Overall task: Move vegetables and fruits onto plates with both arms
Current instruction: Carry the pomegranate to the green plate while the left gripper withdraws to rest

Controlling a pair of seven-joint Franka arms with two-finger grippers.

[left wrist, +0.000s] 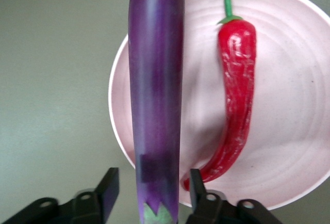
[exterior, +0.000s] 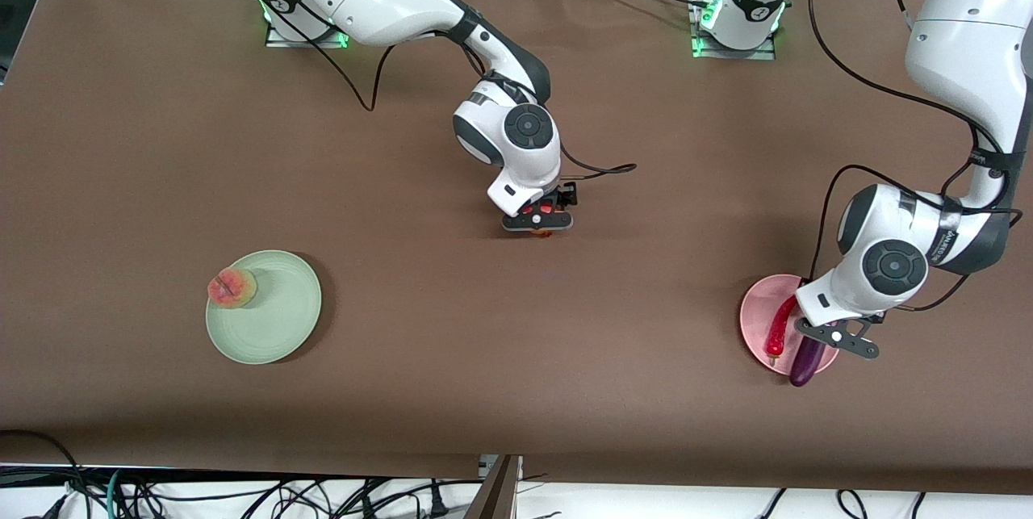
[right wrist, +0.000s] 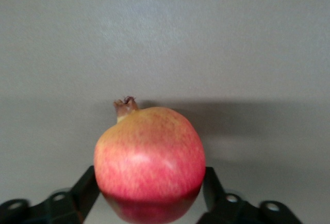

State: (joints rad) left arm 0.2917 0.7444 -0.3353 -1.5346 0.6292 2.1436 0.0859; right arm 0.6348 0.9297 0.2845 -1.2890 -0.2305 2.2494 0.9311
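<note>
My left gripper is open over the pale pink plate, its jaws standing clear on both sides of the purple eggplant's stem end. The eggplant lies across the plate's rim, one end off the plate toward the front camera. The red chili lies on the plate beside it. My right gripper is at the table's middle, still open but closing on the round red-yellow fruit, fingers on both its sides. The peach sits on the mint green plate.
The brown table top lies between the two plates. The arm bases stand along the table's edge farthest from the front camera. Black cables trail from both arms over the table.
</note>
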